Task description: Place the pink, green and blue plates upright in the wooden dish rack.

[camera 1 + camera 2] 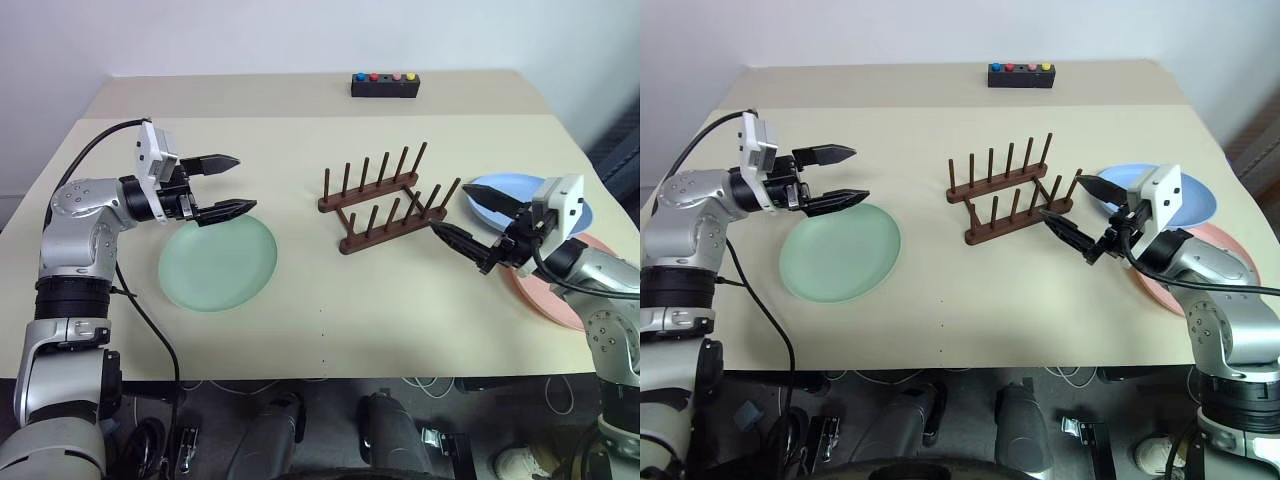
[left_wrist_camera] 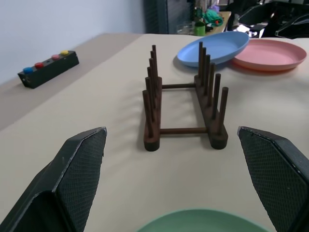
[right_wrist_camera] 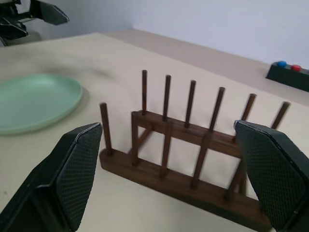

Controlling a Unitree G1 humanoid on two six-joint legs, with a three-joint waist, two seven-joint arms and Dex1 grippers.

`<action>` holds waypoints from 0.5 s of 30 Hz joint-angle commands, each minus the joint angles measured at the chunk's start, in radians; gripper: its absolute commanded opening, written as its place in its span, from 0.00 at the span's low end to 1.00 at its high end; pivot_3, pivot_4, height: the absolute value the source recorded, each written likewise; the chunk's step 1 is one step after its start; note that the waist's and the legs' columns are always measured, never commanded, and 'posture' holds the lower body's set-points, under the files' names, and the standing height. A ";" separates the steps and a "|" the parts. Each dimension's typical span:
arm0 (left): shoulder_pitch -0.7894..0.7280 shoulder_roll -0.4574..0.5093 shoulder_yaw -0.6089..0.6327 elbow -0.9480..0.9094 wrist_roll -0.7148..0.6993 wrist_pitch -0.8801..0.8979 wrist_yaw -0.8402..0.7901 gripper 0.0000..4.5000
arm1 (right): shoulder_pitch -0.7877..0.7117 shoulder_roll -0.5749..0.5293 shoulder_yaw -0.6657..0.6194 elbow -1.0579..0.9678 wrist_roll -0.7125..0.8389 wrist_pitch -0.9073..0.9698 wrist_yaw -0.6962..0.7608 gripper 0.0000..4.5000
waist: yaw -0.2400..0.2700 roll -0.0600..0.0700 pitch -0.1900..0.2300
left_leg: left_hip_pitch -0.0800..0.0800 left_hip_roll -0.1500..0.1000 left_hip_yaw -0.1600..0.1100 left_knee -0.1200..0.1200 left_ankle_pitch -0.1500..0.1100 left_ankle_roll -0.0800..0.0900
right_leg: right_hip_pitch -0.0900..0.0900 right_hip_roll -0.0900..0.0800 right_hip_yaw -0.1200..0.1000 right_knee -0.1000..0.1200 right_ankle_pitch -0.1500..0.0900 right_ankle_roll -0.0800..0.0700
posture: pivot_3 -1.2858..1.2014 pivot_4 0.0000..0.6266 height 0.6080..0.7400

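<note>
Wooden dish rack [image 1: 385, 198] sits mid-table: dark brown wood, 2 base rails joined by 2 thin cross rods, each rail carrying a row of 6 thin round upright pegs. No plate in it.

Green plate [image 1: 218, 262] is round, shallow, smooth matte pale green, lying flat on the table on the robot's left of the rack. Blue plate [image 1: 527, 203] is the same shape, light blue, tilted on the right of the rack, one edge resting on the pink plate's rim. Pink plate [image 1: 555, 290] is salmon pink, flat, just beside the blue one on its near side; from the left wrist view their rims look overlapping.

Table [image 1: 330, 320] is plain beige with a smooth matte top.

Left gripper [image 1: 222, 185] hangs empty above the far edge of the green plate, pointing toward the rack, jaws spread wide. Black fingers [image 2: 79, 169], wedge-shaped, with cross-hatched grip pads.

Right gripper [image 1: 1075, 208] also empty, jaws spread wide, pointing at the rack's right end, fingertips just beside the end pegs, above the table between rack and blue plate. Contact with the pegs: can't tell.

Black button box [image 1: 384, 85] at the far table edge: small rectangular block, 4 round buttons, blue, red, pink, yellow. No readable text or branding anywhere.
</note>
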 commanded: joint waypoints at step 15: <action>-0.006 -0.162 -0.327 -0.354 0.206 0.402 0.312 0.99 | 0.000 0.022 -0.005 -0.039 -0.013 -0.039 -0.041 1.00 | 0.001 0.000 0.000 | 0.000 0.000 0.001 0.000 0.001 -0.001 | 0.001 0.000 0.001 -0.001 0.001 0.001 | 0.52 0.24 1.00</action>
